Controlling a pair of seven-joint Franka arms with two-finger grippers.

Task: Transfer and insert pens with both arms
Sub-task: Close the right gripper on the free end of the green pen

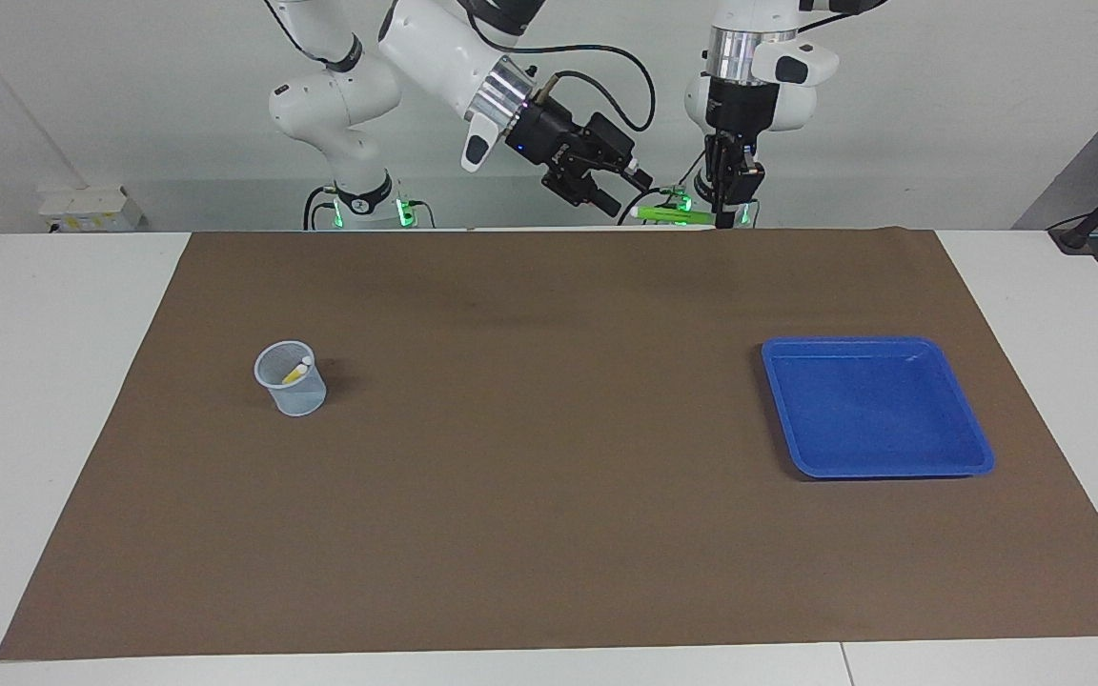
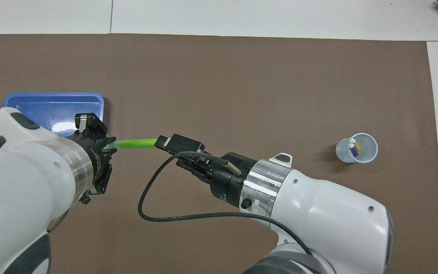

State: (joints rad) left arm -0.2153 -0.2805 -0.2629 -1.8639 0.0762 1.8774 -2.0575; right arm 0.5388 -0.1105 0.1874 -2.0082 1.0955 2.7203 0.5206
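Mid-handover above the worktop, the left tool (image 1: pixel 725 214) grips the slim green marker pen (image 2: pixel 135 143) while the right tool (image 1: pixel 627 181), spread around its free end, must clench next.

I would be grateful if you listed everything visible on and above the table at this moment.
Table: one, white, under everything.
Mat: one, brown, covering most of the table.
Tray: one, blue, nothing in it, on the mat toward the left arm's end.
Cup: one, pale grey, upright on the mat toward the right arm's end.
Yellow pen: one, in the cup.
Purple pen: one, in the cup beside the yellow one.
Green pen: one, level in the air over the mat, between the two end effectors.
Left end effector: one, black, gripping one end of the green pen.
Right end effector: one, black, at the green pen's other end.
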